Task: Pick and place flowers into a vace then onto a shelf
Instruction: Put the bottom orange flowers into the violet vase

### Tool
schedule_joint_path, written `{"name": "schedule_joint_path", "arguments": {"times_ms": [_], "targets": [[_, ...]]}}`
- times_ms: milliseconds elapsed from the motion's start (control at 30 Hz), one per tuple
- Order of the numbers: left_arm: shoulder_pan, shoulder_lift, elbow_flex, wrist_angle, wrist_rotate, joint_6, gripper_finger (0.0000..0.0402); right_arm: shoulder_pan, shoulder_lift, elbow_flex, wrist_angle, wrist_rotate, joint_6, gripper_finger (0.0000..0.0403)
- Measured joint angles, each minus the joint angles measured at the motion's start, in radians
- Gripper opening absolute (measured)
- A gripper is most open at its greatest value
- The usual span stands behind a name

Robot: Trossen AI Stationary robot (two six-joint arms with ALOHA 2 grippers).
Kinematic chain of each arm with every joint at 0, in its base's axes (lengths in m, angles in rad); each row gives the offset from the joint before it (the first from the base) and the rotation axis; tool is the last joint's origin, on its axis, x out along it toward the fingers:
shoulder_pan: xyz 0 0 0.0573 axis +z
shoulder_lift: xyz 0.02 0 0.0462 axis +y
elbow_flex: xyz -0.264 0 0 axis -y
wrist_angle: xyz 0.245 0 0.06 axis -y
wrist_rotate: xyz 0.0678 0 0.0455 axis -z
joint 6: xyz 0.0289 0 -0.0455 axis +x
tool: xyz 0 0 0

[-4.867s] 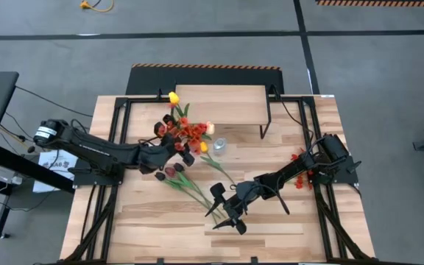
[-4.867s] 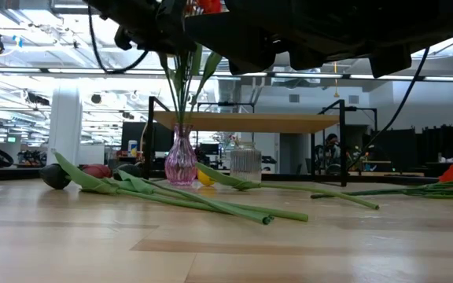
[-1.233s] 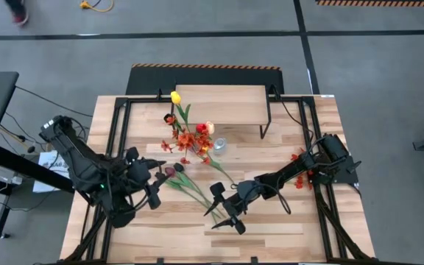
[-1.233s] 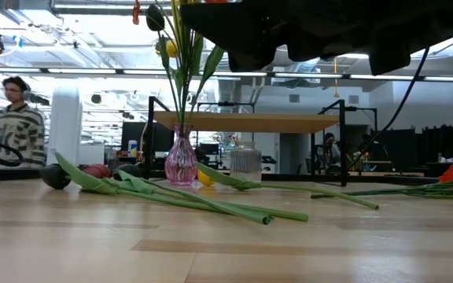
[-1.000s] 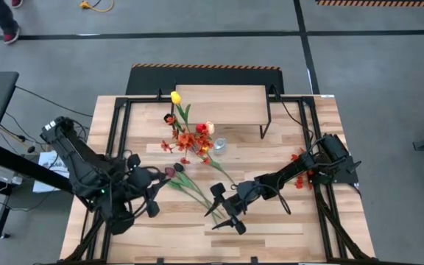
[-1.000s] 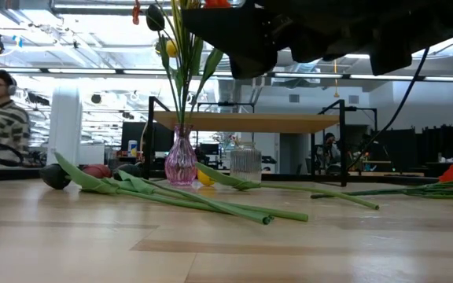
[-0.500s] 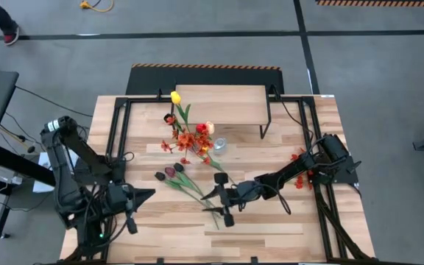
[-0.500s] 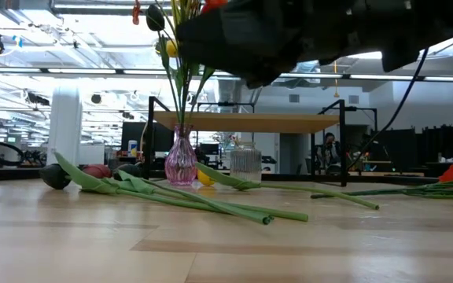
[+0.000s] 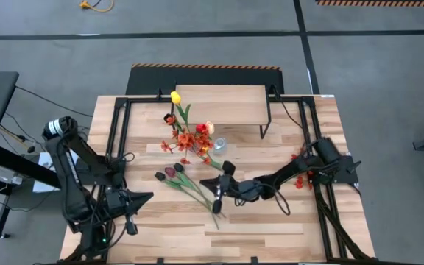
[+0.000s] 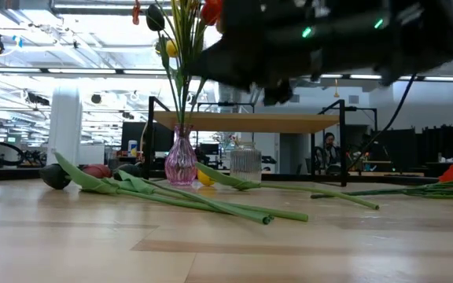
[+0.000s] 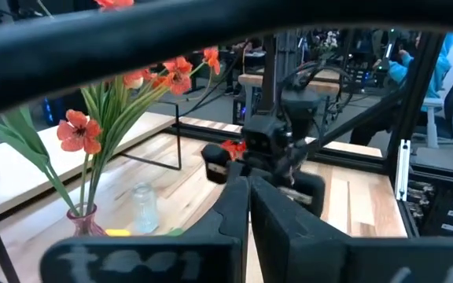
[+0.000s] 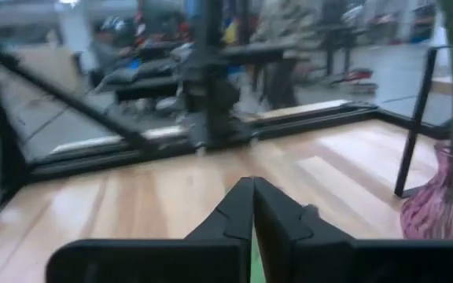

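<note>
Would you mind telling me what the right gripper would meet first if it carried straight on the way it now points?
Probably nothing on the table: the shut right gripper points toward the left arm's side, and the black frame upright there seems first, though depth is unclear.

On the plank table (image 9: 285,221) stand the shelf (image 9: 223,103) at the far edge, a pink vase (image 10: 181,167) with flowers and a small clear jar (image 10: 245,165) before it, while loose tulips (image 9: 190,186) lie in the middle and an orange-red spray (image 9: 300,171) near the right side.
</note>
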Motion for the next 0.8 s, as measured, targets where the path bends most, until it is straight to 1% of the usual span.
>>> {"name": "schedule_joint_path", "arguments": {"times_ms": [133,233,333,433,567,700,800], "targets": [[0.000,0.000,-0.021,0.009,-0.002,-0.005,0.0000,-0.026,0.137,0.070,0.102,0.059,-0.057,0.0007],[0.000,-0.001,-0.023,0.010,-0.002,-0.004,0.0000,-0.047,0.204,0.146,0.103,0.115,-0.134,0.0004],[0.000,0.000,-0.023,0.010,-0.003,0.004,0.0000,-0.062,0.252,0.212,0.094,0.136,-0.192,0.0002],[-0.001,0.000,-0.023,0.009,-0.002,0.016,0.0000,-0.069,0.268,0.251,0.091,0.159,-0.201,0.0005],[-0.001,0.000,-0.023,0.005,0.000,0.020,0.0000,-0.088,0.268,0.258,0.088,0.182,-0.203,0.0004],[-0.001,0.000,-0.023,0.003,0.001,0.037,0.0000,-0.110,0.256,0.262,0.093,0.240,-0.201,0.0005],[-0.001,0.000,-0.023,0.002,0.001,0.048,0.0000,-0.115,0.257,0.268,0.085,0.279,-0.202,0.0013]]}}
